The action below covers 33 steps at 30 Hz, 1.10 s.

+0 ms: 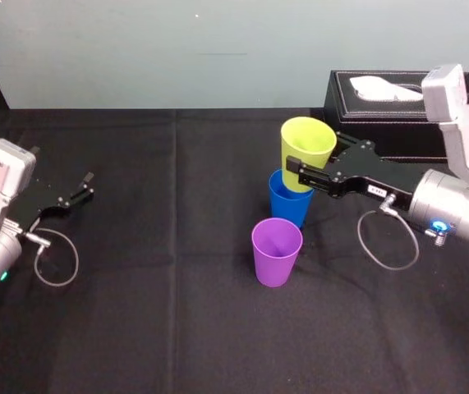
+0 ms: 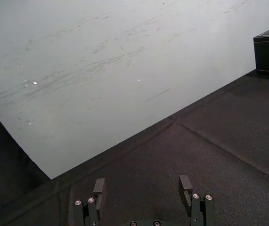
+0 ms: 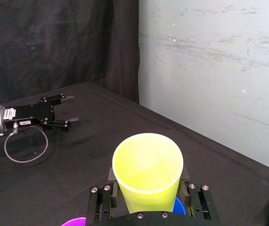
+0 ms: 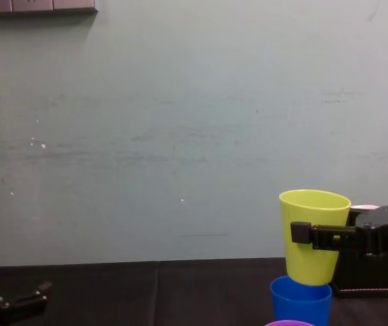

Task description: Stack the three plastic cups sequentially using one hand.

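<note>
My right gripper (image 1: pixel 308 164) is shut on the yellow-green cup (image 1: pixel 308 142), gripping its wall from both sides and holding it upright. The cup hangs directly over the blue cup (image 1: pixel 289 202), and in the chest view its base (image 4: pixel 309 278) sits right at the blue cup's rim (image 4: pixel 300 291). In the right wrist view the yellow-green cup (image 3: pixel 147 172) stands between the fingers (image 3: pixel 193 200), with a sliver of the blue cup (image 3: pixel 179 207) below. The purple cup (image 1: pixel 276 250) stands alone, upright, just in front of the blue one. My left gripper (image 1: pixel 82 187) rests open at the far left.
A black tissue box (image 1: pixel 382 115) stands at the back right, close behind my right arm. The table is covered in black cloth (image 1: pixel 177 312), with a pale wall behind. A cable loop (image 1: pixel 388 238) hangs under the right wrist.
</note>
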Available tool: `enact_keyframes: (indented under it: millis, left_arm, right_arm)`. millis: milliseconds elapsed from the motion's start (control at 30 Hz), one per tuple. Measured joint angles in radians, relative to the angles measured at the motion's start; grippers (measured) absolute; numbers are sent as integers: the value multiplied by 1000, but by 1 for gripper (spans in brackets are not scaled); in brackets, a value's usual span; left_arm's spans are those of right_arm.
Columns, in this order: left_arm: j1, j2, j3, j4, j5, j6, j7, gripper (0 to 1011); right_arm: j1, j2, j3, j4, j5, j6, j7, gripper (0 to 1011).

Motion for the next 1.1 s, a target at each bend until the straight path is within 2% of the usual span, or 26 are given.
enact_keyframes:
  millis: [567,1100]
  left_arm:
    - [0,0,0,0,0,0,0,1011]
    - [0,0,0,0,0,0,0,1011]
  right_arm:
    - [14,-30,-7,49,-23,-27,-5,735]
    - [34,-56,-20,120,-45,-48,20,735]
